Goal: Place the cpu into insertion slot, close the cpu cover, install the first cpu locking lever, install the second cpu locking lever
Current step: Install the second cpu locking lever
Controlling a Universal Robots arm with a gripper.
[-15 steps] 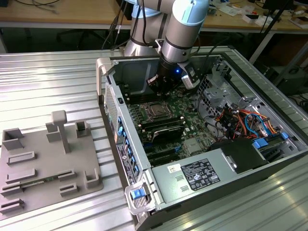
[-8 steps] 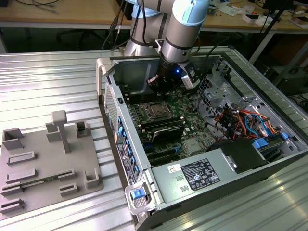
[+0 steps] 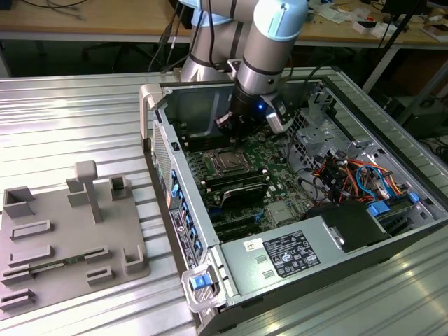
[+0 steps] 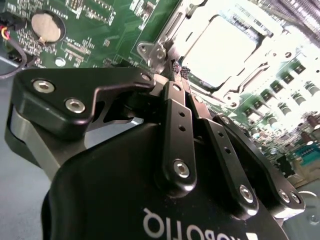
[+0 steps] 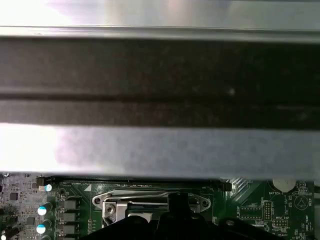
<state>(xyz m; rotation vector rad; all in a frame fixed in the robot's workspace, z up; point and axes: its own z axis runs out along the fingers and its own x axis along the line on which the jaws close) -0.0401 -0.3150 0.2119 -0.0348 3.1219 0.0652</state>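
The cpu (image 3: 229, 162) sat in its socket on the motherboard (image 3: 280, 183), inside the open computer case (image 3: 329, 269) that lay on the ribbed metal counter (image 3: 70, 126). In the exterior view, the arm reached down into the case and the pincer (image 3: 232, 130) hung just above the far edge of the socket. A grey fixture tray (image 3: 63, 238) lay on the counter, well apart from the case on the exterior view's left. Within the case, bundled orange and blue cables (image 3: 350, 175) lay to the right of the socket and the power supply (image 3: 290, 253) nearer the camera, clear of the arm.

In the second wrist view, the cpu (image 4: 220, 50) showed as a bright square seated flat, with the cpu cover (image 4: 260, 50) appearing to lie down around it as a silvery frame. The pincer (image 4: 176, 75) had its fingertips drawn together, and whether a thin lever was caught between them could not be told. The tips stood at the socket's corner, touching or nearly touching a metal tab (image 4: 152, 51). A coin battery (image 4: 46, 27) sat on the board well apart from the socket.

In the first wrist view, the socket frame (image 5: 150, 202) lay near the case wall (image 5: 160, 145).

Judging from this, insertion and cover closing looked finished, while whether the locking lever was in hand stayed unclear. It would call for a steady push down and sideways under its catch; the nearby wall left little room.
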